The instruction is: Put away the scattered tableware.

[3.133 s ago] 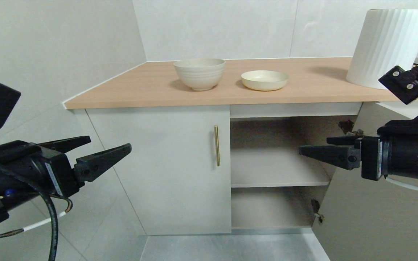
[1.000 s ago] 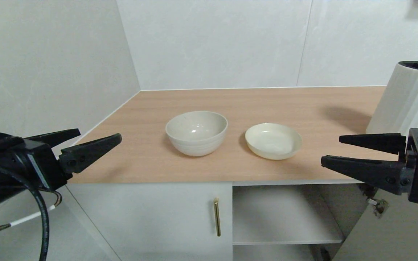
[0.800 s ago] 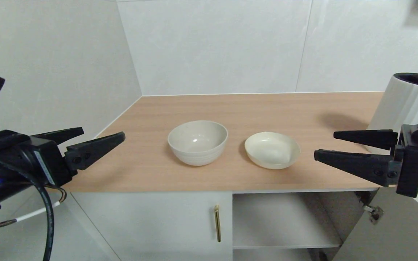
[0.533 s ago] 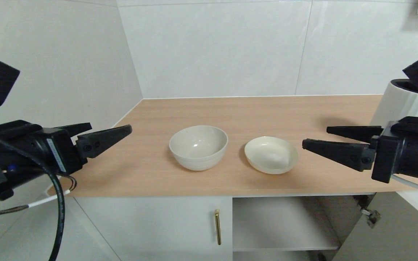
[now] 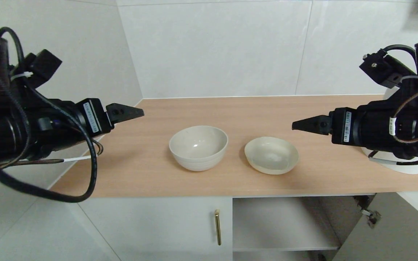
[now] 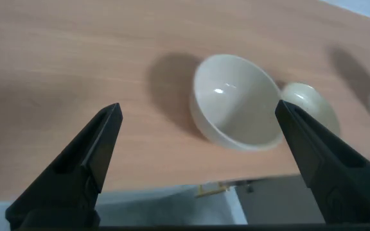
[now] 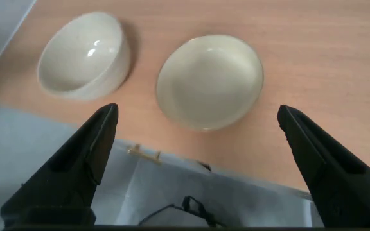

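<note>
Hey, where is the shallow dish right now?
In the head view the shallow dish sits on the wooden counter near its front edge, just right of the deeper bowl and apart from it, above the open cupboard compartment.

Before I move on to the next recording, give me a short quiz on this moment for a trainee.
1. True or false: the left pincer and the right pincer are both open and hold nothing.
2. Fill in: the deep bowl stands on the robot's ____ of the shallow plate.
3. The cupboard door with the brass handle is: A) shut B) swung wide open C) taken off.
Key: 1 true; 2 left; 3 A.
</note>
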